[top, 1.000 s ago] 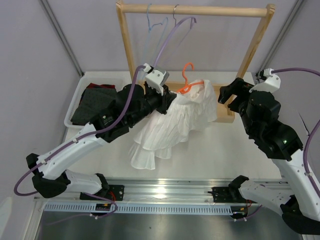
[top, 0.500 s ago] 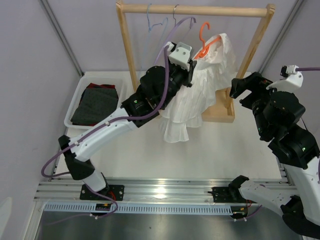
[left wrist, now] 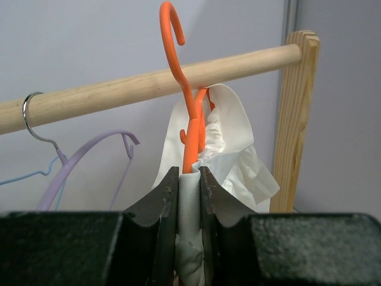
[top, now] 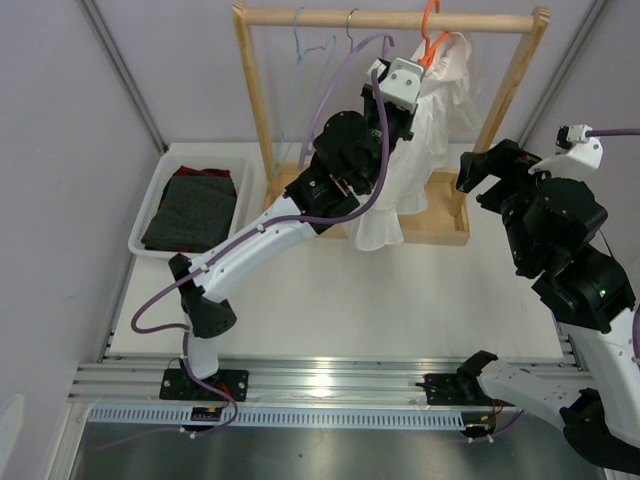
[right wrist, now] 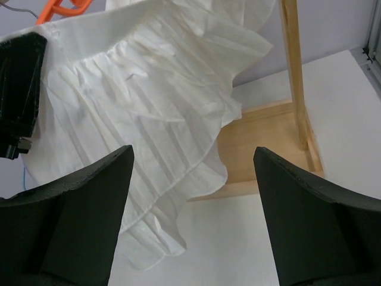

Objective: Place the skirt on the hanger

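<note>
Left arm has lifted to the wooden rack (top: pixel 400 19); the skirt (right wrist: pixel 137 101) now hangs clear of the table on the hanger (left wrist: pixel 189 128). Its hook looks raised above the rail, not yet lowered onto it. Left gripper (left wrist: pixel 189 179) is clamped on hanger shoulder plus fabric; right gripper (right wrist: pixel 191 152) is wide apart, holding nothing.

White pleated thin-fabric skirt (right wrist: pixel 149 83). Bright orange thin plastic hanger (left wrist: pixel 189 134). Lilac curved plastic hanger (left wrist: pixel 101 140). Pale tan wooden rail (left wrist: pixel 119 89). Dark grey dotted folded garment (top: pixel 190 210), red edge at 12 o'clock. White tabletop (top: pixel 400 290). Black left tool (left wrist: pixel 189 176).
</note>
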`<state>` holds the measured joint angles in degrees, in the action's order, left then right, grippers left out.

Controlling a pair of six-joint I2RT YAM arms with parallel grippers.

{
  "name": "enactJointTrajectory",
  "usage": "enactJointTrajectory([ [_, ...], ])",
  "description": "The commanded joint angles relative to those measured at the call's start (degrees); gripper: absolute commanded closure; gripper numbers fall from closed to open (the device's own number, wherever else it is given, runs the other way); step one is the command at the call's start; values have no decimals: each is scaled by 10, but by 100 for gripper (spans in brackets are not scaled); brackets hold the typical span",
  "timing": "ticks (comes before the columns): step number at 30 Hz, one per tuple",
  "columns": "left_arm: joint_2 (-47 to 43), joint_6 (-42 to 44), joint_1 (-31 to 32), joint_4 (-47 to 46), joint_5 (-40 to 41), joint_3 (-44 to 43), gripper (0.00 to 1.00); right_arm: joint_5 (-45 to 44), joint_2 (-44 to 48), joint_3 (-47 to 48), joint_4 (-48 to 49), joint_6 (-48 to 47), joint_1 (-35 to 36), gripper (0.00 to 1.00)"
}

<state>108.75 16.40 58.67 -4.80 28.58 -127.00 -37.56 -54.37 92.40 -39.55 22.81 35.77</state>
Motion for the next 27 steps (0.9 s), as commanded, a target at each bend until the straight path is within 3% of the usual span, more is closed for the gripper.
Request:
enactJointTrajectory([
  [1, 22, 23, -8, -53, 3, -84, 100, 2, 0, 19, 25, -11, -2, 13],
  [27, 103, -44, -61, -63, -37, -134, 100, 3, -1, 0, 31, -8, -2, 12],
])
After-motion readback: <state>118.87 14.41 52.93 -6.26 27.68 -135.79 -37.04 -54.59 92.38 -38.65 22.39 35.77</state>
